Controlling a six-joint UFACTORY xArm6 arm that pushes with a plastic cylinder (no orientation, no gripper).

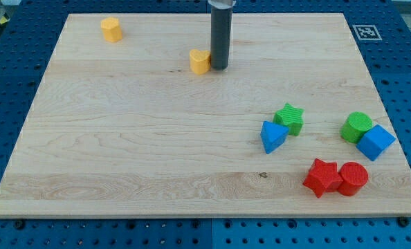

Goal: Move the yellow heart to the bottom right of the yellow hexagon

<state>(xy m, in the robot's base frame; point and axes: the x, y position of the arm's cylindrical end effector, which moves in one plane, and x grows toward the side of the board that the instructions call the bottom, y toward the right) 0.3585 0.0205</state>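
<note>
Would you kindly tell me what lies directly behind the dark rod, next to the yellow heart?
My tip rests just right of the yellow heart. Behind the rod only the wooden board shows; the strip it covers is hidden.

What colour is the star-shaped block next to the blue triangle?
Green. The star block sits touching the blue triangle, seen plainly in the camera view, toward its right.

1 high frontal view, whole board [192,138]

Yellow heart [200,61] lies well right of, seemingly below, yellow hexagon [111,30].
</note>
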